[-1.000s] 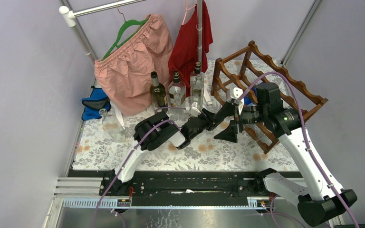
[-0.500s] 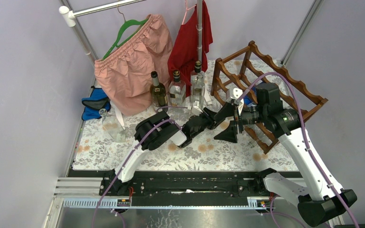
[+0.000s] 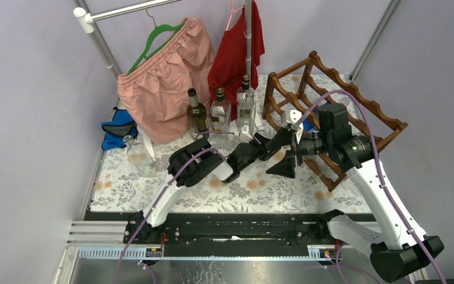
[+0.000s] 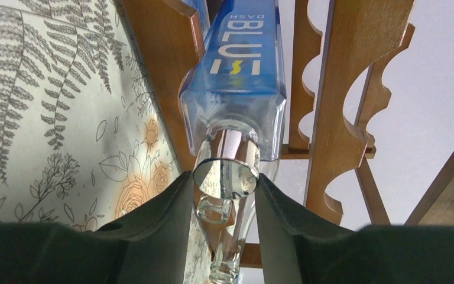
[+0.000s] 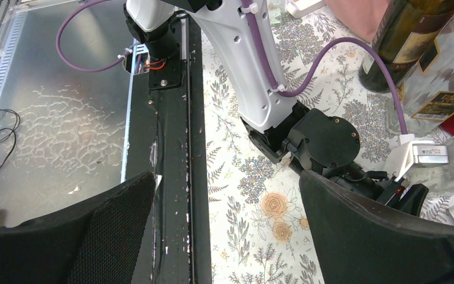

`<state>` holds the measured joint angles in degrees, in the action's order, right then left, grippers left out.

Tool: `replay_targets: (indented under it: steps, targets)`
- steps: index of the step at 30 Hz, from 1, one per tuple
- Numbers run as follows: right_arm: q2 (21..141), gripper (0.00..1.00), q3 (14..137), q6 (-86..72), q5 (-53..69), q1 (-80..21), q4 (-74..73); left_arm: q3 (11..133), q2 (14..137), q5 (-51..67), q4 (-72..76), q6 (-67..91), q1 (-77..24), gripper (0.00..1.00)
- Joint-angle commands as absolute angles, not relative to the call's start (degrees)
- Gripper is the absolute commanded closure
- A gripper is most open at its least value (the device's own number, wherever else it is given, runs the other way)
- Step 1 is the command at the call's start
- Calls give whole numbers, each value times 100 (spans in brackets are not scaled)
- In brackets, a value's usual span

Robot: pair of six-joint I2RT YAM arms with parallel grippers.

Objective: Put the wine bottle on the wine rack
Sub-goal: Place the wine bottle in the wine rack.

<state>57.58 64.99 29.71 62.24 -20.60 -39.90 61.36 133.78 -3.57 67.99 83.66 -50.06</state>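
Top view: the reddish-brown wooden wine rack (image 3: 331, 71) with scalloped rails stands on the floral bench (image 3: 260, 195). Both arms reach towards the rack's near-left end.

Left wrist view: the clear, blue-labelled glass wine bottle (image 4: 239, 65) rests against the rack's rails, its neck between the fingers of the left end effector (image 4: 221, 177).

Right wrist view: the right end effector (image 5: 227, 236) gapes wide and holds nothing.

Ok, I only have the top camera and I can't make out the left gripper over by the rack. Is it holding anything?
Observer: It is letting go of something. The left wrist view shows the left gripper opening around the neck of a clear bottle with a blue label.
Operator: Is the bottle at the rack yet?
Observer: Its body lies between wooden rails of the wine rack. I cannot tell whether it rests on them.
Operator: And the right gripper?
Observer: Its own wrist view shows the right gripper wide open with nothing in it.
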Motion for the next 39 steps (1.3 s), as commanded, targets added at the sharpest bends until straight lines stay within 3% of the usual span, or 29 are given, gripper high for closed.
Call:
replay_targets:
  steps: [1, 10, 17, 20, 23, 27, 39]
  targets:
    - [5645, 0, 6531, 2969, 6387, -2000, -3797, 6095, 13545, 124, 6157, 8103, -5060, 49]
    - [5629, 0, 6496, 2945, 6407, -1977, -3757, 5821, 13452, 92, 6559, 7983, -5057, 28]
    - [5598, 0, 6467, 2944, 6425, -1969, -3742, 5329, 13175, -162, 6951, 7803, -5103, 25]
    - [5586, 0, 6461, 2952, 6429, -1969, -3741, 5060, 12999, -346, 6867, 7808, -5153, 31]
    - [5572, 0, 6452, 2945, 6442, -1960, -3729, 4892, 12957, -513, 6672, 7950, -5177, 50]
    - [5539, 0, 6440, 2943, 6460, -1945, -3730, 4965, 13127, -613, 6645, 8182, -5177, 65]
    - [5487, 0, 6407, 2975, 6453, -1934, -3746, 5395, 13270, -999, 6376, 8395, -5159, 65]
